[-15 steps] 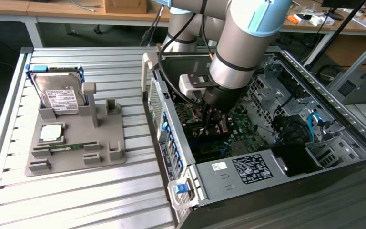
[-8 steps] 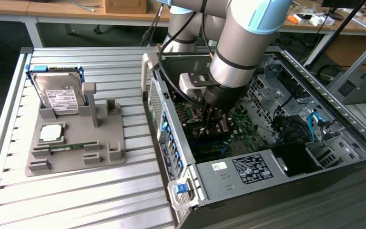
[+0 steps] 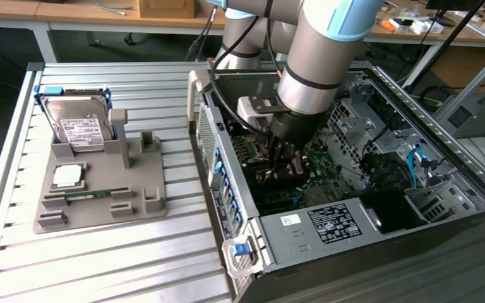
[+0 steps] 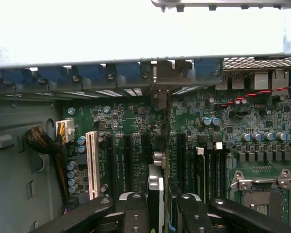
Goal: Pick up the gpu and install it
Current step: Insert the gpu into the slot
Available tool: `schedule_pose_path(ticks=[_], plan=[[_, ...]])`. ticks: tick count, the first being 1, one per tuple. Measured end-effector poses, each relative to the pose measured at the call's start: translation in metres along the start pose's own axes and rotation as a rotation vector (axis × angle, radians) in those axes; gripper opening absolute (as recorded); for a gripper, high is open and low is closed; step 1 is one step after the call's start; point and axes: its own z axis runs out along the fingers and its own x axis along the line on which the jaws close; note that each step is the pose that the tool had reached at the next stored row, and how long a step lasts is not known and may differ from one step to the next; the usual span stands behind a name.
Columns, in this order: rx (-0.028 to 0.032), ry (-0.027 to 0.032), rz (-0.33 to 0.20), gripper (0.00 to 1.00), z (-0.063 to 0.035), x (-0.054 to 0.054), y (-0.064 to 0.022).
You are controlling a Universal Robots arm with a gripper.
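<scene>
A ribbed metal table [image 3: 99,265] fills the foreground, with wooden desks, cables and boxes across the room behind it. The largest thing on it is an open computer case [image 3: 352,259], lying along the table's edge at the exterior view's right, with its inside facing up. The grey robot arm [image 3: 327,57] comes down from the far edge into the case. A grey fixture tray [image 3: 99,208] lies towards the table's edge at the exterior view's left. At the tray's far corner a silver hard drive [image 3: 78,126] leans upright; its white label carries print too small to read. Below it, nearer the tray's middle, lies a square processor chip [image 3: 68,177], and just in front of that a narrow green memory stick [image 3: 86,194]. At the near end of the case, a power supply [image 3: 335,224] bears a dark label with white writing and a small white sticker beside it, neither legible. The green motherboard [image 4: 131,126] covers the case floor, with a white slot [image 4: 92,165] beside dark slots and an empty processor socket [image 4: 262,189]. The gripper [image 4: 160,199] is clamped on the gpu [image 4: 156,191], which stands edge-on between the fingers [image 4: 136,213], inside the case above the motherboard's dark expansion slots.
</scene>
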Motion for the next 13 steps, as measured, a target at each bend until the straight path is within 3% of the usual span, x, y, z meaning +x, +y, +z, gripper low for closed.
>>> schedule_pose_path(ticks=[1, 3, 4, 5, 7, 11, 12, 13], plan=[[-0.0001, -0.0015, 0.000, 0.27, 0.0000, -0.0004, 0.0001], [-0.0007, -0.0140, 0.000, 0.27, 0.0000, -0.0006, 0.0002], [-0.0016, -0.0392, -0.002, 0.27, -0.0001, -0.0006, 0.0001], [-0.0018, -0.0474, -0.002, 0.27, 0.0000, -0.0006, 0.0000], [-0.0021, -0.0515, -0.002, 0.27, -0.0001, -0.0007, 0.0001], [-0.0022, -0.0517, -0.002, 0.27, 0.0001, -0.0007, -0.0002], [-0.0020, -0.0506, -0.002, 0.27, 0.0002, -0.0007, -0.0007], [-0.0019, -0.0459, -0.002, 0.27, 0.0001, -0.0007, -0.0009]])
